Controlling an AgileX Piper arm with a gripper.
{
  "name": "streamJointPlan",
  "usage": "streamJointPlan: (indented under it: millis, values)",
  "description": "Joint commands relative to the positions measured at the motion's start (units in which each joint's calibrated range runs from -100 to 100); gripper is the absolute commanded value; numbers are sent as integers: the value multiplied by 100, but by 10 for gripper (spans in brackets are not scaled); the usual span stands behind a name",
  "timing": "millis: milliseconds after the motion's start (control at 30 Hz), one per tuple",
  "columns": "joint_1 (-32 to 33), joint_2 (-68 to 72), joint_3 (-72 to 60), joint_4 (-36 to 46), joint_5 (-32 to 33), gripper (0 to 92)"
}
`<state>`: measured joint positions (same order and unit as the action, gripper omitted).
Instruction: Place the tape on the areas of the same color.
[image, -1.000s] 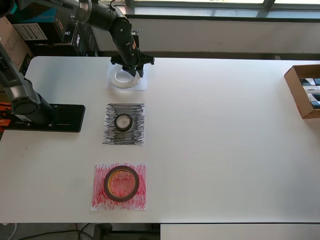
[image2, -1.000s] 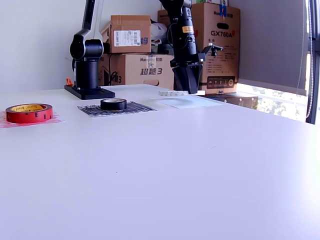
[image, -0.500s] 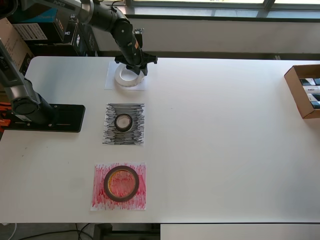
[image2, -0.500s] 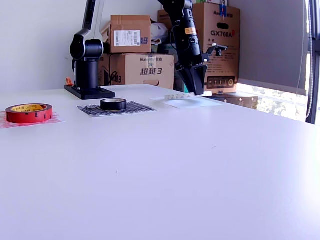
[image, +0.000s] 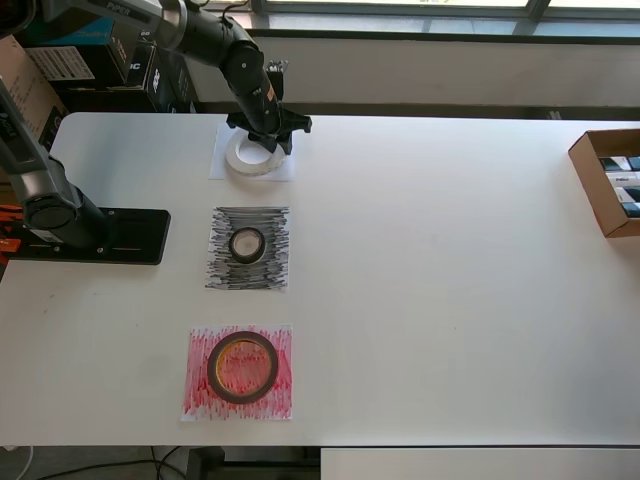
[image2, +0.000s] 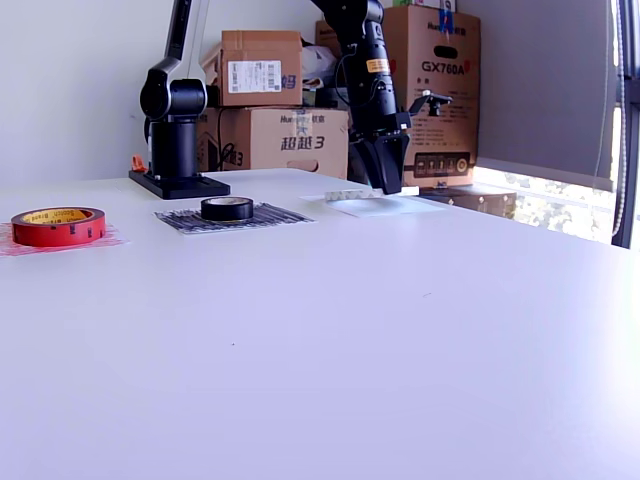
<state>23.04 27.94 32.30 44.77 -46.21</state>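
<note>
Seen from overhead: a white rectangular table (image: 430, 300) carrying three square paper sheets in a column, all placed here relative to the black-scribbled paper sheet (image: 249, 248) in the middle. On that sheet, roughly centred, a small black roll of tape (image: 247, 244). Below it in the overhead view, well apart, a red-scribbled paper sheet (image: 238, 372) bearing a wide red roll of tape (image: 242, 366) with a yellowish inner rim. Above it in the overhead view, a plain white paper sheet (image: 222, 160) with a white roll of tape (image: 250, 157) lying on it, roughly centred on that sheet. Directly over the white roll's far edge, the black arm's gripper (image: 268, 135), pointed downward at the roll. Cannot tell from either view whether the fingers are spread, closed, or pinching the roll's rim; the wrist hides them overhead, and the exterior view shows only a dark tapered tip (image2: 388, 172) at the white roll (image2: 352, 193). To the overhead view's left of the black-scribbled sheet, a flat black base plate (image: 112, 236) with the arm's column. Far off toward the overhead view's right edge, an open brown cardboard box (image: 609, 182). In the exterior view, stacked brown cartons (image2: 262, 105) behind the table.
</note>
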Motion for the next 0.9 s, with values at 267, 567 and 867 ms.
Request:
streamJointPlan:
  millis: [267,567,867]
  values:
    - [10,3,-9,-61,-12,510]
    - [168,-333,-291,-35,4,563]
    - [58,-1325,-509,-44,4,562]
